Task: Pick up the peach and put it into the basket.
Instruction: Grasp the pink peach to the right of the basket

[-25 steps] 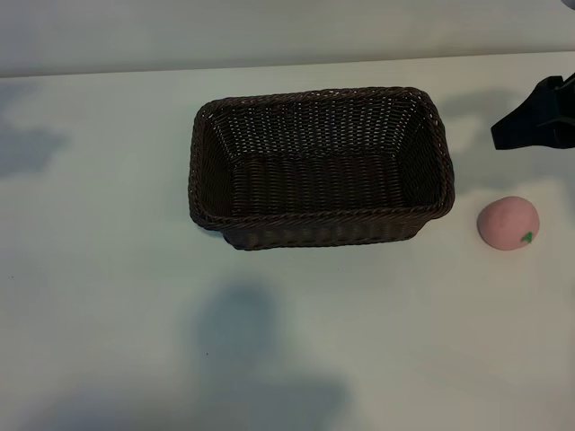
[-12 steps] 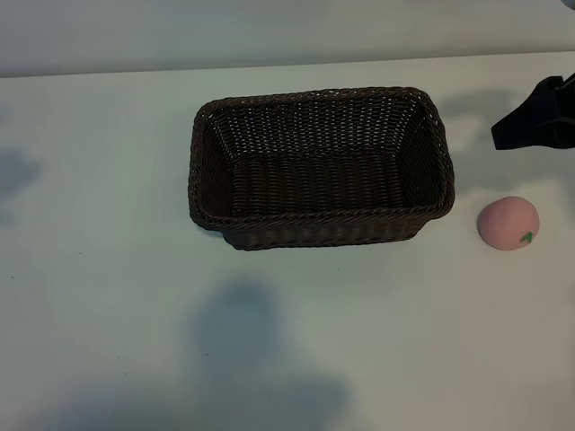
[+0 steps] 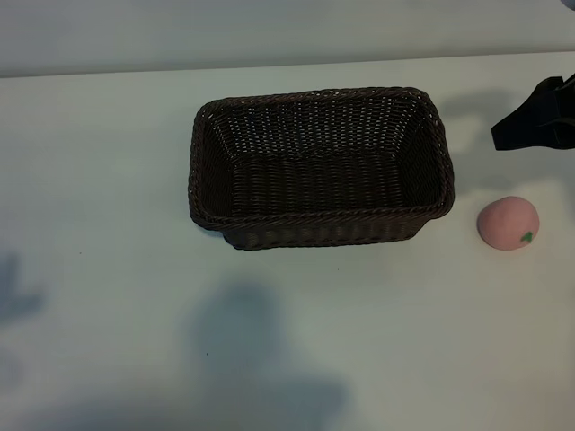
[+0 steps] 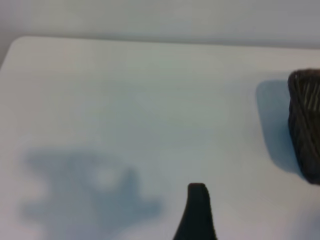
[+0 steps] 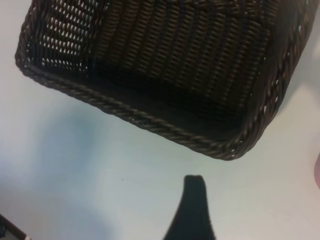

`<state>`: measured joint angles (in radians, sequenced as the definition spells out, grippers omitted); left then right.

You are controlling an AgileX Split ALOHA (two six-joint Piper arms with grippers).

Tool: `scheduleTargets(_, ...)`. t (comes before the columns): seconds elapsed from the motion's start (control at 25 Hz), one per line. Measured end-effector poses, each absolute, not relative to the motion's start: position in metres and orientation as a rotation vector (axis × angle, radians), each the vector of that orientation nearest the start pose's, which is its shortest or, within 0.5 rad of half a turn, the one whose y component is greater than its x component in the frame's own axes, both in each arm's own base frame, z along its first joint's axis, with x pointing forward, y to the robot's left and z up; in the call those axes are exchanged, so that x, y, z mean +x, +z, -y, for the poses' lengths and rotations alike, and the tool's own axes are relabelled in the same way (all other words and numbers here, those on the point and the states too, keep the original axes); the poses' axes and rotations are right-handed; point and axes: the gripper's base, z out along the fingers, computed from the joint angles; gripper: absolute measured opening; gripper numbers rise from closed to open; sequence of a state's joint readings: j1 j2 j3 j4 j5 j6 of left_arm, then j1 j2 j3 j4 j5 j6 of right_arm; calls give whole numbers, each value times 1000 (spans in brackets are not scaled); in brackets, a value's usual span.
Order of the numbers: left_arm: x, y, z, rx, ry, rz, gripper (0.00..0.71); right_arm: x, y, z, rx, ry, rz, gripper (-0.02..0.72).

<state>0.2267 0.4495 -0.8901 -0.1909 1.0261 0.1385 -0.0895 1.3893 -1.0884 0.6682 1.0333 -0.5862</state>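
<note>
The dark-brown woven basket [image 3: 319, 166] stands empty in the middle of the white table. The pale-pink peach [image 3: 508, 223], with its green leaf mark, lies on the table just right of the basket, apart from it. My right gripper [image 3: 521, 124] hovers at the right edge, behind the peach and clear of it. Its wrist view shows one black finger [image 5: 194, 205] over bare table, near the basket's corner [image 5: 227, 147], and a pink sliver of the peach [image 5: 317, 172]. The left gripper is outside the exterior view. Its one visible finger [image 4: 197, 212] holds nothing, with the basket's end [image 4: 306, 120] off to the side.
The white table [image 3: 108, 180] runs to a pale wall at the back. Soft shadows lie on it at the front centre [image 3: 252, 341] and the far left [image 3: 18, 292].
The shadow at the table's far left has slid from beside the basket toward the front edge. The basket, the peach and the right gripper have not moved.
</note>
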Motion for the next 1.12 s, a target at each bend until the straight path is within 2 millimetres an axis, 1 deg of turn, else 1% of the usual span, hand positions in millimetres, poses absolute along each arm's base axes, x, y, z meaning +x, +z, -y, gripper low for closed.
scheduleTargets(0.08, 48, 363, 5, -47, -23, -2092, 598, 272, 306, -24, -307, 648, -2548, 595)
scheduleTargets(0.2, 44, 345, 7, 14, -37, -2106, 598, 272, 306, -24, -307, 648, -2548, 595)
scheduleTargets(0.44, 23, 336, 6, 95, -5, -2033, 597, 272, 306, -24, -307, 649, -2548, 595)
scheduleTargets(0.56, 7, 323, 6, 101, 7, -2016, 597, 272, 306, -24, -307, 649, -2548, 595)
scheduleTargets(0.72, -8, 307, 5, 64, 0, -2018, 596, 272, 306, -24, -307, 649, -2548, 595)
scheduleTargets(0.8, -10, 300, 2, 33, 26, -2038, 596, 272, 306, -24, -307, 650, -2548, 595)
scheduleTargets(0.96, -6, 281, -4, -39, 68, -2112, 596, 272, 306, -24, -309, 649, -2548, 595)
scheduleTargets(1.12, -4, 277, -5, -65, 65, -2121, 596, 272, 306, -24, -309, 649, -2548, 595)
